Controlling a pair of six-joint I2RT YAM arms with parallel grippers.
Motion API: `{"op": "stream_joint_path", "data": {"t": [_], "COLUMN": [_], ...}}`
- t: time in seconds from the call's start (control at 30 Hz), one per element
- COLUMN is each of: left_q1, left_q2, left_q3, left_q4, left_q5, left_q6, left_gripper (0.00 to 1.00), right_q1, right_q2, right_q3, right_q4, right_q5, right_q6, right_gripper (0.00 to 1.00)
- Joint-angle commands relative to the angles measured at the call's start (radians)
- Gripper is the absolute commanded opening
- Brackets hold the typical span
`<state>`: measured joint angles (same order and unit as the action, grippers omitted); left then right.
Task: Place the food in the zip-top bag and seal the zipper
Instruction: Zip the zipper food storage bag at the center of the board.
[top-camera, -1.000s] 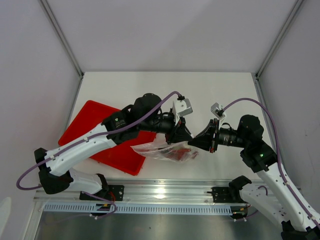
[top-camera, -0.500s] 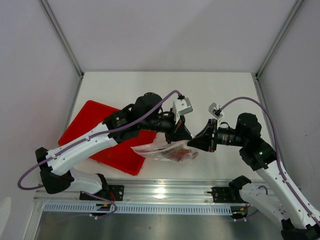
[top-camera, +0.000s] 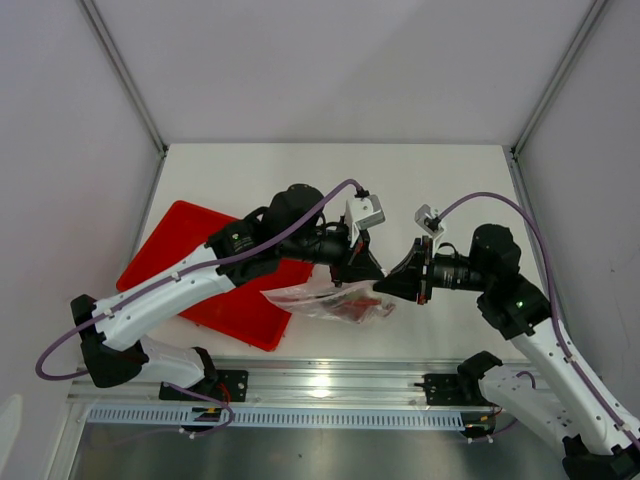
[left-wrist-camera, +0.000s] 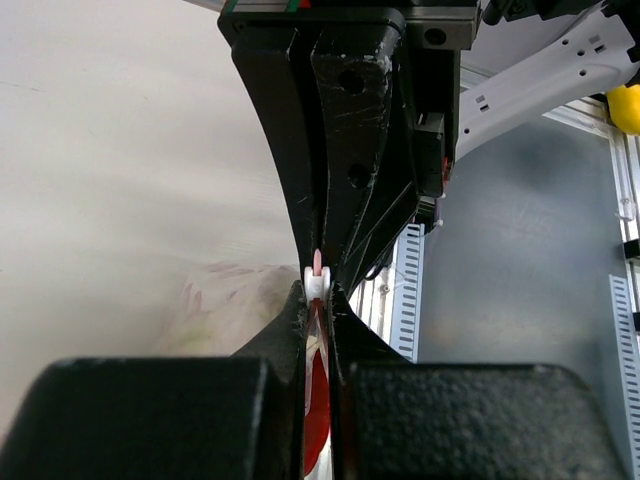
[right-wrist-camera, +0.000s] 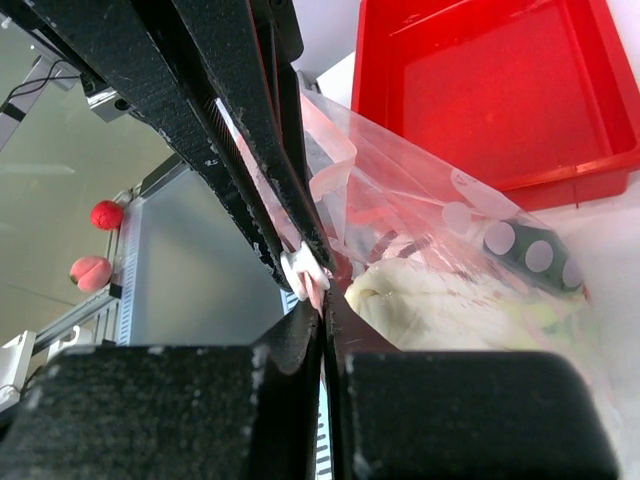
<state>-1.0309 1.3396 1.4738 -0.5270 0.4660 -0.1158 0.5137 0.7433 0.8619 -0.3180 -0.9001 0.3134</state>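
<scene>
The clear zip-top bag (top-camera: 318, 298) hangs between my two grippers just above the table, with the red lobster (top-camera: 352, 306) showing through it. My left gripper (top-camera: 370, 274) is shut on the bag's top edge just behind the white slider (left-wrist-camera: 316, 283) of the pink zipper (left-wrist-camera: 318, 262). My right gripper (top-camera: 382, 286) faces it, fingertip to fingertip, and is shut on the zipper strip (right-wrist-camera: 318, 290) at the slider (right-wrist-camera: 300, 268). In the right wrist view the bag (right-wrist-camera: 420, 215) holds a pale leek (right-wrist-camera: 440, 300) and a dark-green piece (right-wrist-camera: 520, 255).
The red tray (top-camera: 175, 262) lies on the table at the left, under my left arm; it also shows in the right wrist view (right-wrist-camera: 480, 90). The metal rail (top-camera: 320, 385) runs along the near table edge.
My right gripper has shifted slightly left toward the left gripper. Both stay shut on the bag's top edge, and the bag has barely moved.
</scene>
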Motion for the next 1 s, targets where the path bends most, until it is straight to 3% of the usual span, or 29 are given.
{"op": "stream_joint_path", "data": {"t": [0.0,0.4,0.73,0.97], "left_q1": [0.011,0.055,0.074,0.078], "left_q2": [-0.002,-0.049,-0.122,-0.112], "left_q3": [0.019,-0.095,-0.144,-0.101], "left_q4": [0.005,0.027,0.027,0.038], "left_q5": [0.013,0.017,0.026,0.072], "left_q6": [-0.013,-0.016,-0.038,-0.053], "left_gripper": [0.01,0.01,0.01,0.01], "right_q1": [0.005,-0.003,-0.01,-0.011], "right_q2": [-0.022,-0.082,-0.107,-0.027], "right_q3": [0.04,-0.044,-0.058,-0.003], "right_q4": [0.069,0.217,0.231,0.136], "right_q5": [0.038,0.118,0.171,0.057], "right_q6": [0.013,0.162,0.194,0.082], "right_gripper": [0.0,0.0,0.0,0.0]}}
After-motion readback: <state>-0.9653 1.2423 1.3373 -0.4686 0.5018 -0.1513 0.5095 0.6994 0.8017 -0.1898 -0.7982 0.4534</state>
